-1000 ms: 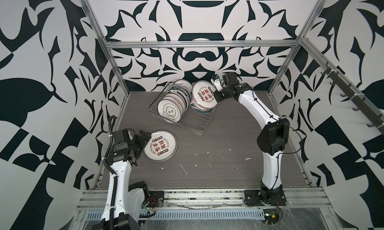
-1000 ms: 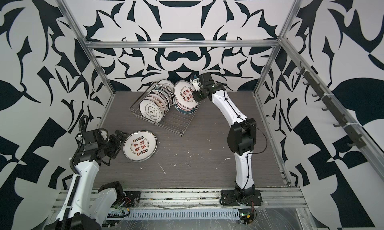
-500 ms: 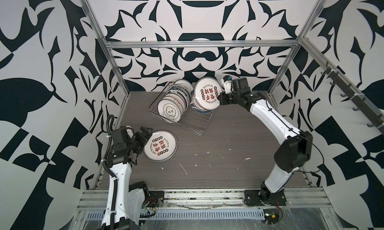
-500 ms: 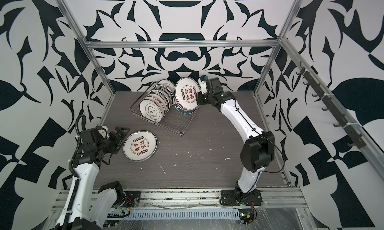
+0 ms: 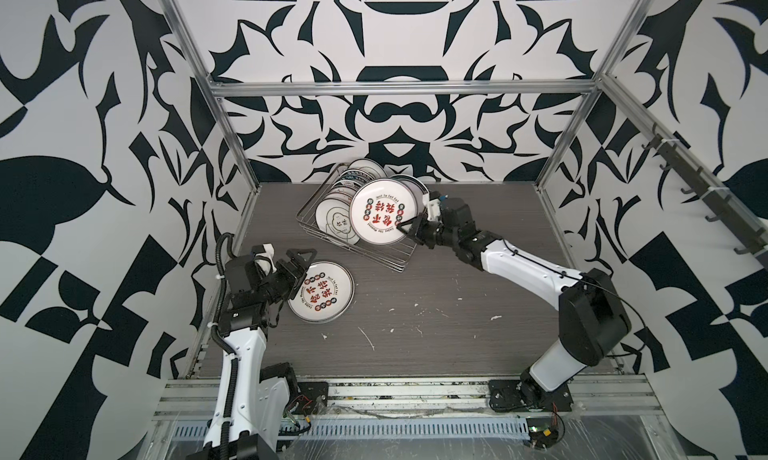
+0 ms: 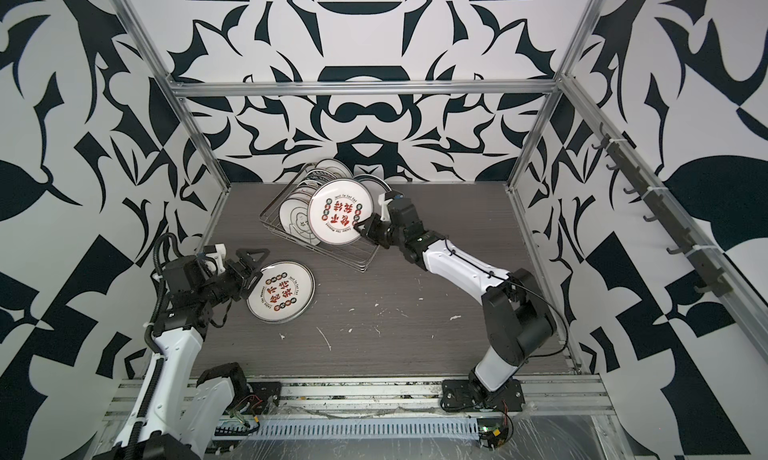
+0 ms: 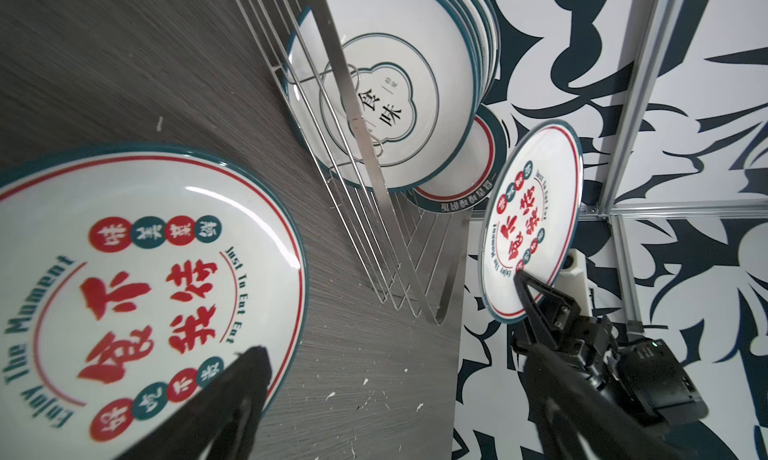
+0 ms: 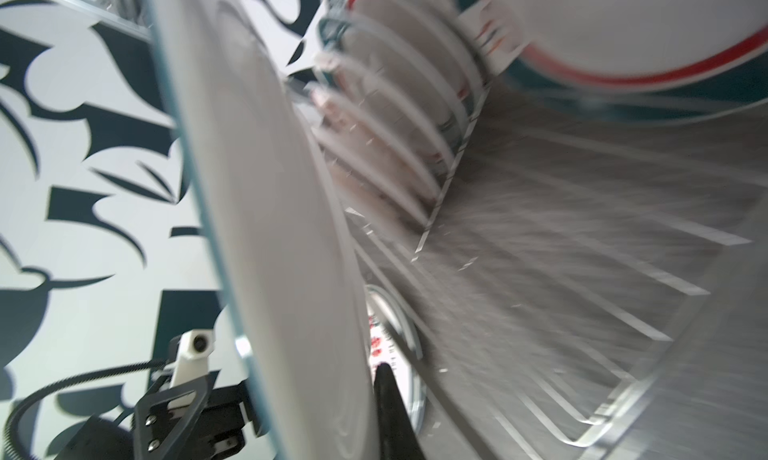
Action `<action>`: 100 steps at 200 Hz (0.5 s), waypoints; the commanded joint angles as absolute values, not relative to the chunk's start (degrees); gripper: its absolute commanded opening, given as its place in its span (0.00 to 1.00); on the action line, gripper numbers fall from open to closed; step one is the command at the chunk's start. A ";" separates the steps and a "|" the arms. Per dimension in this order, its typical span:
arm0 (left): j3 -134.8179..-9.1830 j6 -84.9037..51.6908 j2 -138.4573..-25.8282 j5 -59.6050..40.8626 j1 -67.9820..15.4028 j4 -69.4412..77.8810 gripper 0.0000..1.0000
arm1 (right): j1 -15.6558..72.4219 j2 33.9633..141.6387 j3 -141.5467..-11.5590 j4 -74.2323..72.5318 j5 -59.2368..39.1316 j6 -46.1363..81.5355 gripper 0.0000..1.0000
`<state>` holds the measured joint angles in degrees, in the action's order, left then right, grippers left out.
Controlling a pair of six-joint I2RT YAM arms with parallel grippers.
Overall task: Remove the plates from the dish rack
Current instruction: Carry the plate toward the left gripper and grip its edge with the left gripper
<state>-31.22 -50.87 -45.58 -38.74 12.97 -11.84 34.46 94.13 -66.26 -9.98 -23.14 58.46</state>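
Since a second ago the right tool (image 5: 406,228) has drawn the held plate (image 5: 380,211) out of the rack's (image 5: 398,259) far right end. It has carried the plate toward the near side. In both top views this plate now covers part of the plates (image 5: 332,219) left standing in the rack. The right arm's elbow has swung out to the right and come toward the near side. The tool stays pinched on the plate's lower right rim, with one finger (image 7: 530,292) lying across the printed face.

The left tool (image 5: 297,271) has hardly shifted. Its jaws are spread wide at the left rim of the flat plate (image 5: 321,291), which lies face up on the desk (image 5: 457,333) as before. Whether it touches the rim I cannot tell.

The held plate is tilted, with its printed face turned up. In the left wrist view it hangs clear of the rack wires and apart from the racked plates. The right wrist view is blurred and shows the rim edge-on.

The rack sits skewed, with its far corner close to the back wall (image 5: 399,117). The flat plate is near the desk's left edge, well apart from the rack. The near middle and right of the desk carry only white flecks (image 5: 368,338).
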 commanded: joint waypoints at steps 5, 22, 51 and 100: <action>-28.64 -52.82 -45.16 -41.88 12.80 -7.04 0.99 | 38.29 95.21 -67.10 -23.07 -25.56 65.58 0.00; -27.74 -53.17 -45.44 -42.23 12.78 -6.07 0.99 | 40.34 97.84 -67.45 -26.07 -26.72 67.80 0.00; -26.92 -52.95 -45.18 -42.62 12.77 -4.78 0.99 | 42.74 101.30 -67.46 -31.67 -28.85 71.87 0.00; -26.24 -52.64 -46.07 -42.36 12.78 -3.16 0.97 | 45.32 103.81 -67.76 -35.07 -30.61 74.26 0.00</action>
